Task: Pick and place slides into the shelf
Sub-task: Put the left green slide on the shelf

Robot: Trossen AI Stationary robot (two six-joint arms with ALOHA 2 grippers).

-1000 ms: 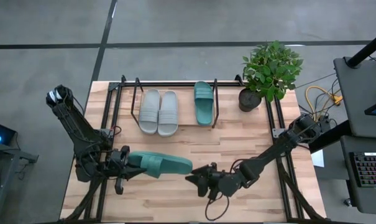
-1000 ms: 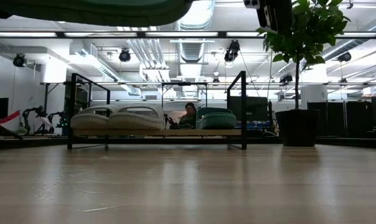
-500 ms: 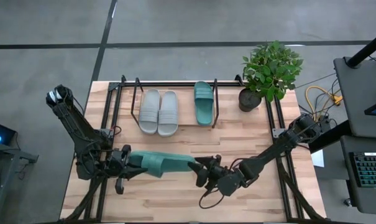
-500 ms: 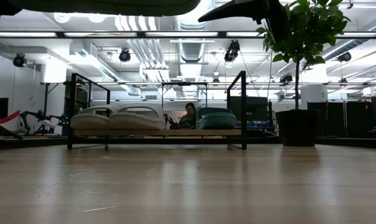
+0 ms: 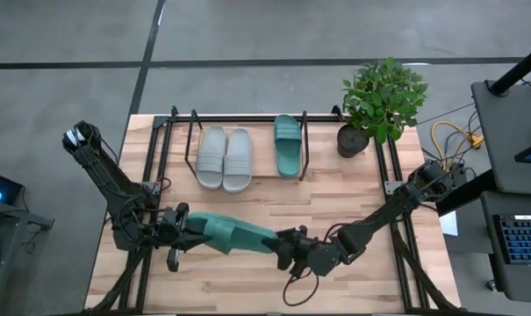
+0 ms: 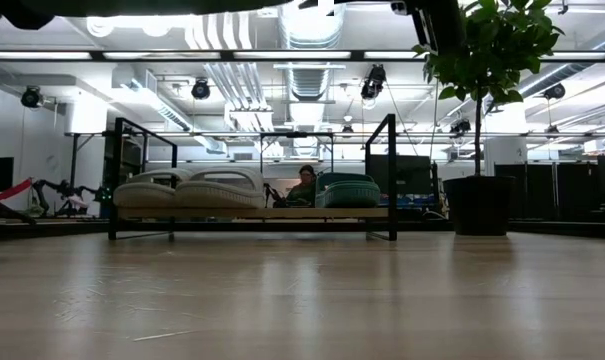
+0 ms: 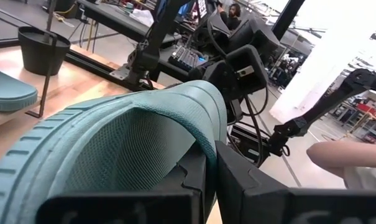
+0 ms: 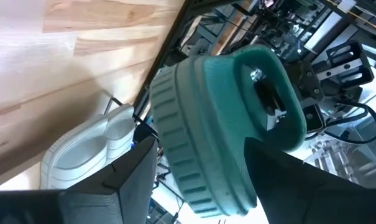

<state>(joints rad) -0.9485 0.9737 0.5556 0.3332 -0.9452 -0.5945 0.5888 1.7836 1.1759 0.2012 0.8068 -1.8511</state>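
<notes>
A dark teal slide (image 5: pixel 234 233) hangs above the table's near half, lengthwise left to right. My left gripper (image 5: pixel 179 233) is shut on its strap. My right gripper (image 5: pixel 284 248) is open at the slide's right end (image 8: pixel 219 124), one finger on either side of it. On the shelf (image 5: pixel 247 178) at the far side, two light grey slides (image 5: pixel 224 158) lie side by side on their soles. Another teal slide (image 5: pixel 287 145) lies to their right. In the low view the held slide is only a dark shape at the top edge (image 6: pixel 132 5). My left gripper pinches the slide's strap by its edge between the two fingers. The fingers come level from the table's left and lie along the slide. The slide sticks out level toward the right, lifted clear of the table. My right gripper: I cannot tell whether its fingers touch the slide's right end.
A potted plant (image 5: pixel 381 101) stands at the far right beside the shelf. Black frame rails run along the table's left (image 5: pixel 155 167) and right (image 5: pixel 395 175) sides. Bare wooden tabletop (image 5: pixel 247 281) lies under and in front of the held slide.
My right gripper has barely moved and has stayed at the slide's right end. The slide's right end has swung slightly toward the near edge, while my left gripper has kept hold of it.
</notes>
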